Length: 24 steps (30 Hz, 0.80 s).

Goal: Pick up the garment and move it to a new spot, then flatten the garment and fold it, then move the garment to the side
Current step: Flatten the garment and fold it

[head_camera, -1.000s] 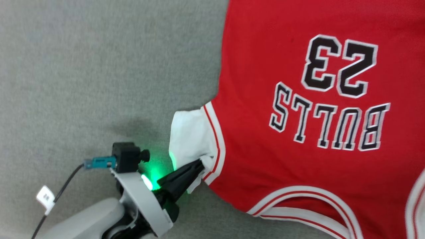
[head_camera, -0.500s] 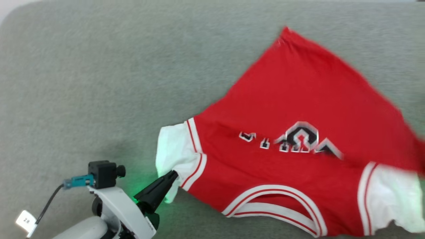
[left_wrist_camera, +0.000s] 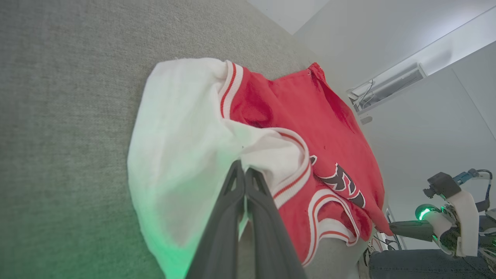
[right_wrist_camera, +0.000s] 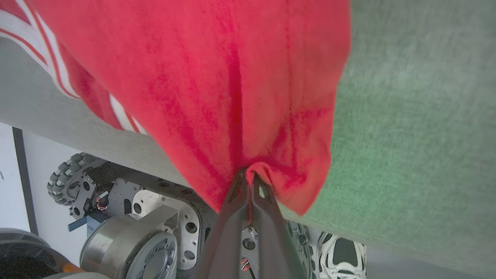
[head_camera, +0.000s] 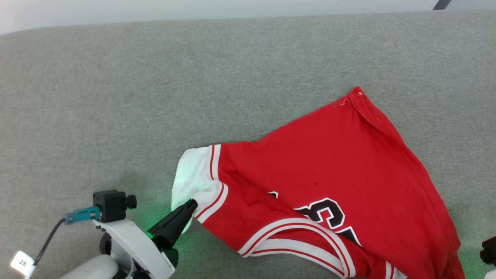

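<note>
Near the desk's (head_camera: 116, 97) front edge, the garment (head_camera: 348, 162) lies bunched. The left end effector (head_camera: 190, 204) clenches its white sleeve (head_camera: 192, 174); the right end effector (right_wrist_camera: 247, 175) grips red fabric. Step in hand, by judgement: repositioning. Next: spread it flat.

Worktop (head_camera: 116, 97): bare grey cloth is offered across the left half and the far strip. Near right: the ground is taken by the garment (head_camera: 329, 170), pinched at its white sleeve by the left tool (head_camera: 190, 204) and at a red edge by the right tool (right_wrist_camera: 248, 176). Below the near edge: wheeled base (right_wrist_camera: 66, 186).
</note>
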{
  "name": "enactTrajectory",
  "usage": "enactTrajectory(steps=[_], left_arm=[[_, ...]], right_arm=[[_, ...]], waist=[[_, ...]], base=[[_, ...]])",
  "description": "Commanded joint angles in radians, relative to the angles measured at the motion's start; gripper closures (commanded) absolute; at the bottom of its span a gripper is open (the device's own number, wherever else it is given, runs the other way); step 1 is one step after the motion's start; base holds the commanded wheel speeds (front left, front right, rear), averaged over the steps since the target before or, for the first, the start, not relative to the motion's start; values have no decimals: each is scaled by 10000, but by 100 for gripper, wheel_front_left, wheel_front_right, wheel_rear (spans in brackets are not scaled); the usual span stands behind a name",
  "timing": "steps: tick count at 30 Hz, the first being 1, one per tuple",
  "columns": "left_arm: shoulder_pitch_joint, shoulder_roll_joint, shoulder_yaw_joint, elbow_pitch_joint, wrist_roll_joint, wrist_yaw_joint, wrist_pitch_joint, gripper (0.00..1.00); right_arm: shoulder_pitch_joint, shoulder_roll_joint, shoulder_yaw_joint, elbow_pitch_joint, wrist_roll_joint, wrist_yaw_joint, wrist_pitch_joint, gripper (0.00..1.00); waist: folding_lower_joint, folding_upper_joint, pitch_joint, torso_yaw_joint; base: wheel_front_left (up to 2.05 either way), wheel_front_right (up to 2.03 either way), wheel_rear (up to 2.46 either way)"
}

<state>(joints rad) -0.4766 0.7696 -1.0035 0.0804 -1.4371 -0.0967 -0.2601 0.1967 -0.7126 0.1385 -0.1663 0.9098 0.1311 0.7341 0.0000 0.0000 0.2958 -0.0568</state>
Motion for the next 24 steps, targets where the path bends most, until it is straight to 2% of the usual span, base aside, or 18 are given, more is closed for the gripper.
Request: enactTrajectory(steps=[1,2,5,11,14,16,20,24], left_arm=[[103,29,13,40,-62,-44,-28,100],[117,45,15,51,-50,-57,-26,100],[205,79,38,57,-62,-88,-30,100],[237,8,82,-69,100,-107,-31,100],[134,-94,51,-101,217,-124,-17,100],[-26,-215,8,-71,281,-146,42,100],[-332,-484,-59,52,394,-190,195,100],[-595,-718,-117,185,475,-240,310,100]], right_arm=[[29,192,-133,-144,-260,-7,-155,62],[-5,293,-304,-200,-471,-7,-241,0],[216,120,-599,-889,-654,-7,-107,0],[752,-152,-2983,-2972,314,-7,215,0],[-127,-153,-3971,-3479,714,-7,78,0],[-1276,-89,-4185,-3218,305,-7,-398,0],[-3888,-37,-2733,-2033,-850,-7,-1485,0],[-6325,289,-952,-39,-1456,-7,-1998,0]], waist=[[0,0,-10,-44],[0,0,-22,-73],[0,0,-61,-131],[0,0,93,30],[0,0,223,209],[0,0,310,369],[0,0,557,685],[0,0,823,985]], base=[[0,0,0],[0,0,0],[0,0,0],[0,0,0],[0,0,0],[0,0,0],[0,0,0],[0,0,0]])
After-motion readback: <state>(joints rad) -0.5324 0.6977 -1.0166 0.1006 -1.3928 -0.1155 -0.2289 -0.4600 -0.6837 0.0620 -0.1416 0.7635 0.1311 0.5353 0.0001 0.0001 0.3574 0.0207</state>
